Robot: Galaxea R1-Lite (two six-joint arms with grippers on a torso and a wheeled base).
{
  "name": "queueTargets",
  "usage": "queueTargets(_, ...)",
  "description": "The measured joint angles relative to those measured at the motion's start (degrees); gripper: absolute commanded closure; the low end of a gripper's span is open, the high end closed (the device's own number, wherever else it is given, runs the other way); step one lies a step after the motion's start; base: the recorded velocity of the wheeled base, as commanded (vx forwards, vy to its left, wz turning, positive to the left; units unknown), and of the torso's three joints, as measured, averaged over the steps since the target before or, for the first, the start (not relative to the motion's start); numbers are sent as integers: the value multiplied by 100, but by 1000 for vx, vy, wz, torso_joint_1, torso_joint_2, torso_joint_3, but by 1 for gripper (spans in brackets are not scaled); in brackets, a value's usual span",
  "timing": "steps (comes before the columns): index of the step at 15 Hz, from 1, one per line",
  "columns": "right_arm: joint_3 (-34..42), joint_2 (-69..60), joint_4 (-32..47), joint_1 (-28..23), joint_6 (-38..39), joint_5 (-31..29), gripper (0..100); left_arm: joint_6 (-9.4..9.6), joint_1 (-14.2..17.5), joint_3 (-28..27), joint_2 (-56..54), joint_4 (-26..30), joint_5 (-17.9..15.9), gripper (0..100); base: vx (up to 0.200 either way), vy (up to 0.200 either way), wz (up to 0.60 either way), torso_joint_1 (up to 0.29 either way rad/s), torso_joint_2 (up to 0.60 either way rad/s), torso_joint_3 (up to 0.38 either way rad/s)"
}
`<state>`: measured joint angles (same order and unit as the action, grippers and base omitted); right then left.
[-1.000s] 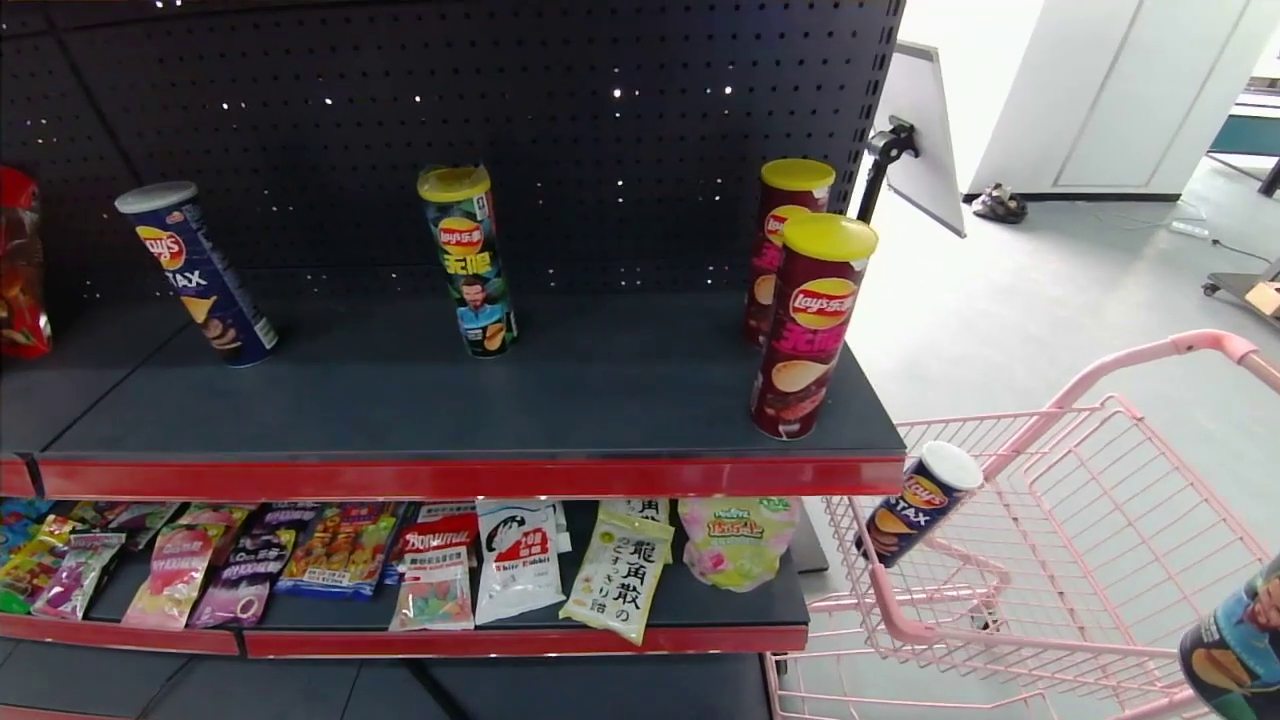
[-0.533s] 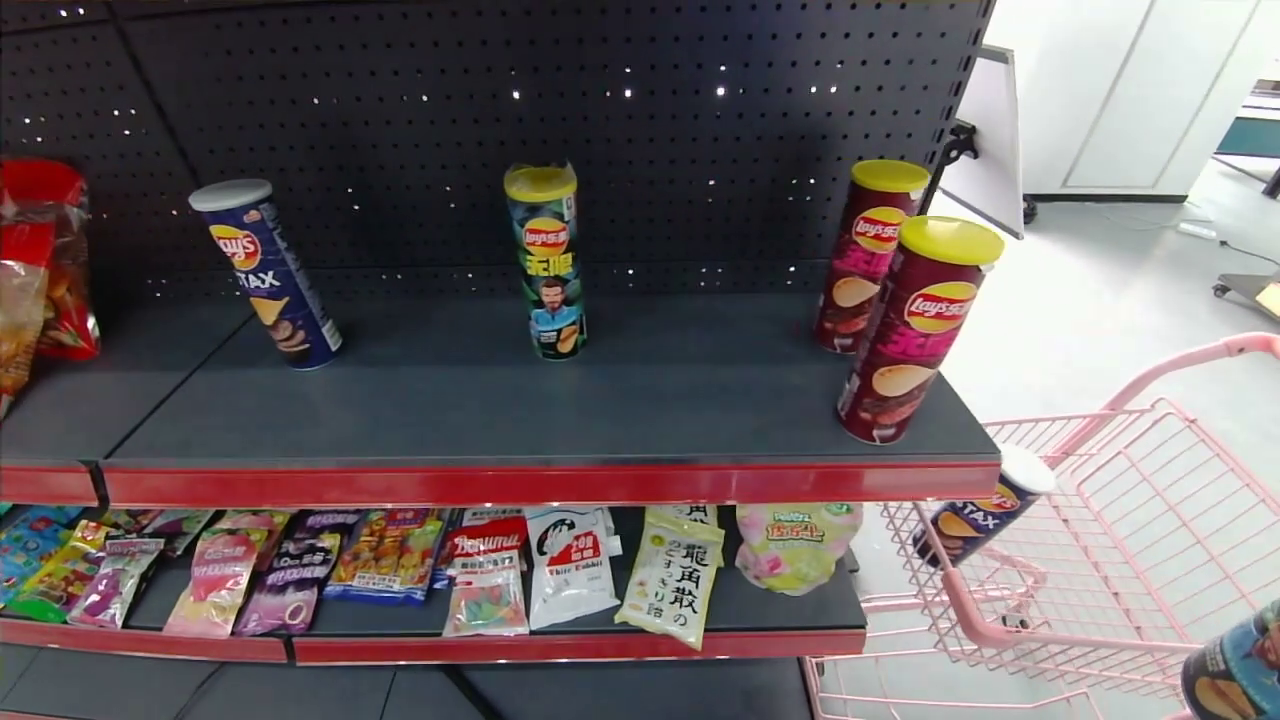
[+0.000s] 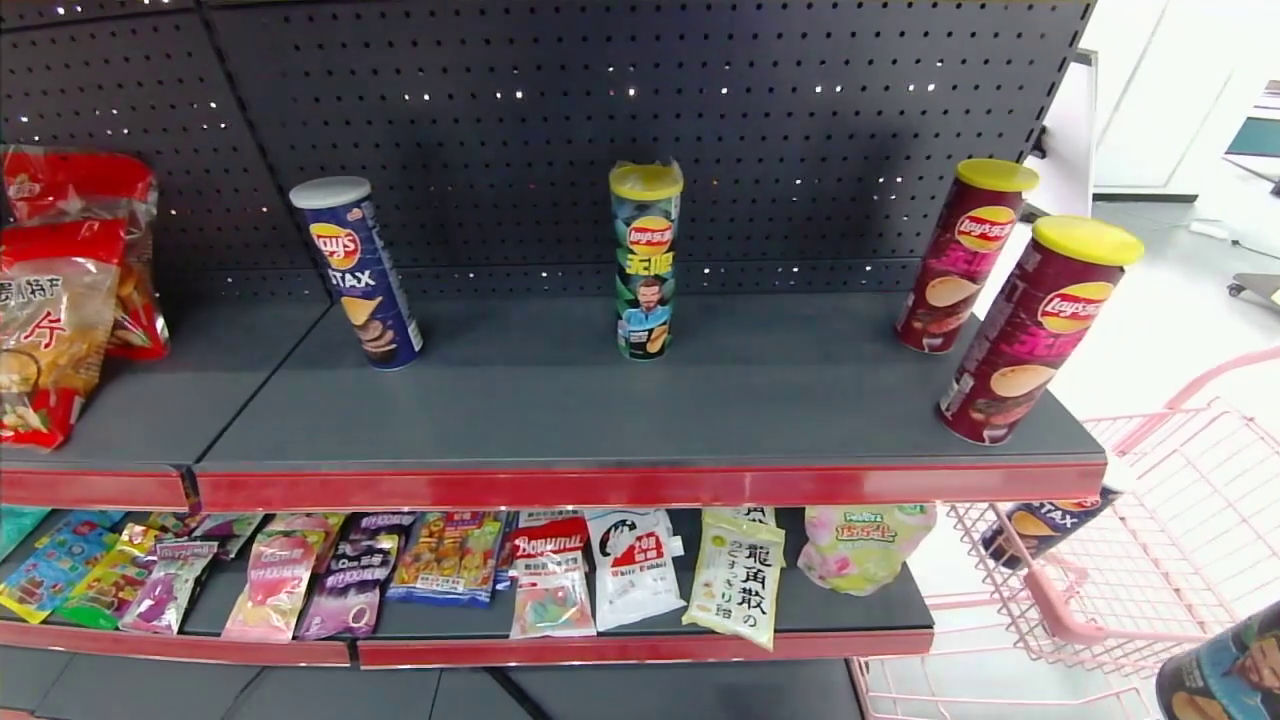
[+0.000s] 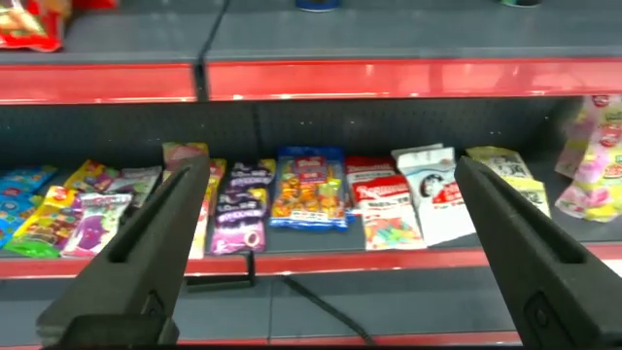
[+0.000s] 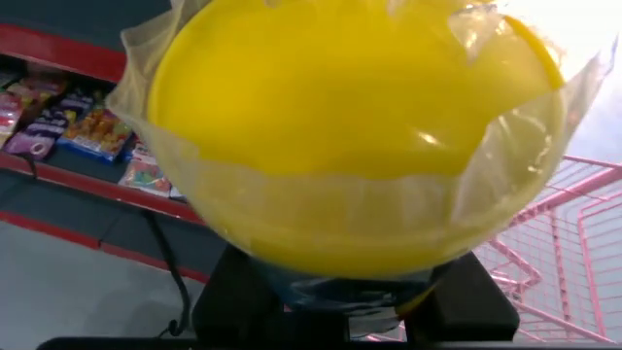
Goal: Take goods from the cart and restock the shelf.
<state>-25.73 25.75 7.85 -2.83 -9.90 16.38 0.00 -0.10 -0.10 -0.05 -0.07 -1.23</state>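
Down at the robot's right, the can (image 3: 1225, 665) sits clamped in the right gripper (image 5: 355, 311), which grasps its body below the yellow lid (image 5: 350, 107). Loose clear film rings that lid. The can hangs beside the cart (image 3: 1065, 620), lower than the shelf (image 3: 650, 420) and well apart from it. The left gripper (image 4: 330, 175) is spread wide and holds nothing, facing the snack bags (image 4: 311, 190) on the lower shelf (image 4: 292, 258).

Its match, the green can (image 3: 645, 260), stands mid-shelf near the back, so the open deck in front of it looks the likely spot. The main hazard, I judge, is the front maroon can (image 3: 1040, 330). It stands close to the shelf's front right corner, on the likely path up from the cart, and a brush from arm or can could tip it off. The rear maroon can (image 3: 965, 255) just behind could go with it. A tall, narrow can set down tilted would also topple and roll on the flat deck.

A blue can (image 3: 357, 270) stands toward the left, with red bags (image 3: 60, 300) beyond the divider. Another blue can, the cart's can (image 3: 1050, 520), lies in the basket. The deck is dark grey with a red lip (image 3: 650, 487), backed by black pegboard (image 3: 600, 100). Pale floor (image 3: 1180, 320) opens to the right.
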Motion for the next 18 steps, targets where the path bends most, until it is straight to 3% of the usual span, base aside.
queueTargets(2, 63, -63, -2, 204, 0, 41, 100, 0, -1, 0, 0, 2, 1, 0, 0, 0, 0, 0, 0, 0)
queueTargets(11, 127, -119, -5, 307, 0, 50, 100, 0, -1, 0, 0, 0, 1, 0, 200, 0, 0, 4, 2, 1)
queueTargets(18, 123, -163, -2, 321, -2, 90, 100, 22, 2, 0, 0, -2, -2, 0, 0, 0, 0, 0, 0, 0)
